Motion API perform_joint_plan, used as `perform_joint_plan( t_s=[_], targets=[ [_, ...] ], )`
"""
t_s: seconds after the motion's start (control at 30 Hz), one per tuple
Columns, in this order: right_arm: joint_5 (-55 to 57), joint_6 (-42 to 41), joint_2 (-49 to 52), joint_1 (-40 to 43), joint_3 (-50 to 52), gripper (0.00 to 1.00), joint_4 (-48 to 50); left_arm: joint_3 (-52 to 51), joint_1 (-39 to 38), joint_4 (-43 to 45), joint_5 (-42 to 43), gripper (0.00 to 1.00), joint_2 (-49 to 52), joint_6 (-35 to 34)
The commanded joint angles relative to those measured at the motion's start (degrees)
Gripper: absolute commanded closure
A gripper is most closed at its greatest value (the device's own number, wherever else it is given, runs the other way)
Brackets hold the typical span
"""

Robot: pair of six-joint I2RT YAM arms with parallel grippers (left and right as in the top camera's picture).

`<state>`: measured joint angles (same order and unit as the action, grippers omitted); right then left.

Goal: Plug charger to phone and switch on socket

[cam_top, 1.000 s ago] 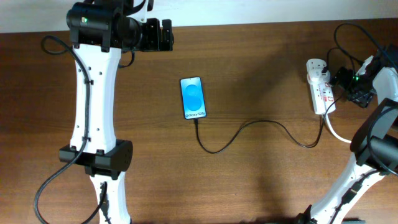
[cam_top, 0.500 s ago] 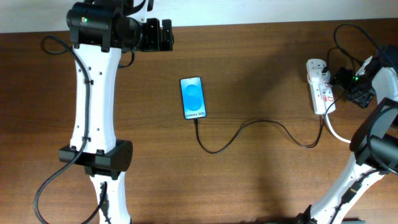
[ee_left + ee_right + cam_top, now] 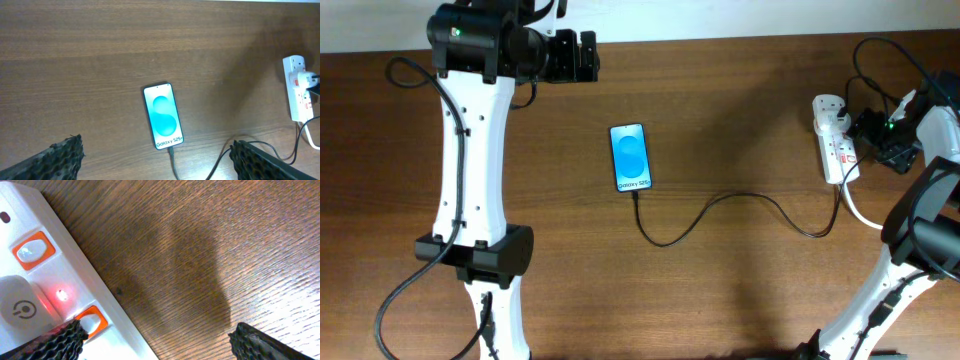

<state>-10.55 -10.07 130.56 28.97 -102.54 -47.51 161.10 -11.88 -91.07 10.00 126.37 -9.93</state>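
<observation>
Setting: a dark wood-grain table (image 3: pixel 740 90) seen from above, with a pale strip of wall along the far edge.
Left arm: a white-and-black arm (image 3: pixel 470 150) stretches up the left side of the table, well apart from everything on it.
Left claw: the left claw (image 3: pixel 587 57) hangs near the far edge, up and to the left of the phone. In the left wrist view its two black fingers (image 3: pixel 60 156) sit at opposite lower corners, spread wide with nothing between them.
Phone: the phone (image 3: pixel 630 157) lies flat near the middle of the table, its blue screen lit and facing up, with "Galaxy S25+" readable near its lower end.
Charger: the charger (image 3: pixel 720 205), a thin black cable, meets the phone's lower edge, loops down, then curves right across the table and rises to the socket.
Socket: the socket (image 3: pixel 835 145), a white strip, lies lengthwise near the right edge, with a thick white cord (image 3: pixel 860 212) trailing from its near end. The right wrist view shows two orange switches (image 3: pixel 32 250) and a glowing red light (image 3: pixel 61 295).
Right claw: the right claw (image 3: pixel 868 128) sits just beside the socket's right flank, fingers held apart and gripping nothing. One fingertip (image 3: pixel 57 342) overlaps the strip beside the lower switch; whether it touches cannot be told.
</observation>
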Motion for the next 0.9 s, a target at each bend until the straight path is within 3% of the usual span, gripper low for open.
perform_joint_plan(
  t_s=[0.0,0.13,0.33,0.5,0.67,0.87],
  targets=[
    [-3.6,1.3,4.8,-3.4,0.9,0.02,-0.5,-0.1,0.0,0.0,-0.4,0.01,0.8,0.5],
    [-1.6,-4.8,3.1,2.2,-3.3,0.02,-2.3,-0.1,0.0,0.0,-0.4,0.01,0.8,0.5],
    [-1.9,-7.0,-4.8,13.2,-7.9,0.02,-6.7,-0.1,0.0,0.0,-0.4,0.01,0.8,0.5],
    [-12.4,-7.0,-14.3,19.2,-8.0,0.02,-7.0,-0.1,0.0,0.0,-0.4,0.01,0.8,0.5],
    [-22.4,-4.9,-25.9,18.1,-8.0,0.02,-7.2,-0.1,0.0,0.0,-0.4,0.01,0.8,0.5],
    [-25.1,-3.4,-38.2,10.7,-8.0,0.02,-10.0,-0.1,0.0,0.0,-0.4,0.01,0.8,0.5]
  ],
)
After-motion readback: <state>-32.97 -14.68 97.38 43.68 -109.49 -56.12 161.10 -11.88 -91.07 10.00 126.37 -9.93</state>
